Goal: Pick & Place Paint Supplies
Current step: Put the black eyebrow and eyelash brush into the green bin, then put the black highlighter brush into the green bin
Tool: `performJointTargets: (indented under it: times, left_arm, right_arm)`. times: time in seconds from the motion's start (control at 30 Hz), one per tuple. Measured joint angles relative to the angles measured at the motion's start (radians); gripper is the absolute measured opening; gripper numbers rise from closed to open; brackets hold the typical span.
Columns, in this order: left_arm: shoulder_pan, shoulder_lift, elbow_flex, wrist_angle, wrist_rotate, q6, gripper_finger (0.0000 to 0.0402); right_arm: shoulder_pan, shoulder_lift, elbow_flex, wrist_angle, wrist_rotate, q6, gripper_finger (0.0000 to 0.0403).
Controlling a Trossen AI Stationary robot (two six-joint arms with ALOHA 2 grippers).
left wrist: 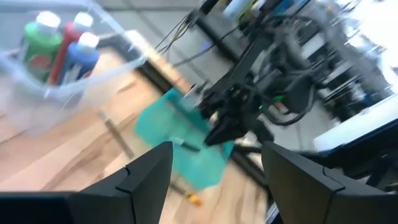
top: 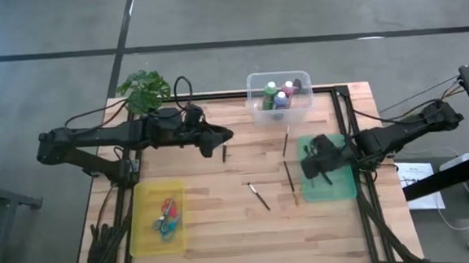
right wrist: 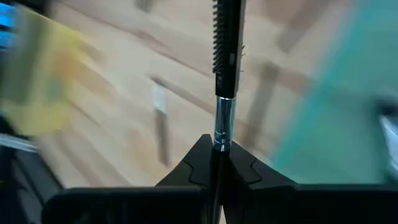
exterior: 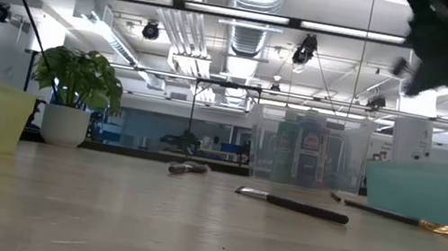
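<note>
The wooden table [top: 221, 181] is being occupied by three bins: a yellow tray [top: 147, 235] at 7 o'clock holding the scissors [top: 166, 217], a green tray [top: 344, 188] at 4 o'clock, and a clear tub [top: 259, 114] at 12 o'clock holding the paint bottles [top: 279, 94]. A potted plant [top: 144, 90] is sitting at 11 o'clock. The left gripper [top: 225, 135] is being held above the table at 11 o'clock with its fingers [left wrist: 146, 171] spread apart and nothing between them. The right gripper [top: 320, 175] is being held over the green tray, its fingers pressed together on a brush [right wrist: 225, 56]. Four more brushes are lying on the bare wood: two [top: 285, 143] near the tub, one [top: 259, 197] at the centre, and one [top: 290, 183] just beside the green tray.
</note>
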Motion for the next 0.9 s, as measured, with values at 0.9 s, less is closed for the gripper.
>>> performJointTargets:
  times: [0.9]
  left_arm:
    - [-0.007,0.002,-0.018,-0.113,-0.023,0.068,0.0256]
  right_arm:
    - [0.105,0.026,-0.134,-0.268,-0.044,0.315,0.0154]
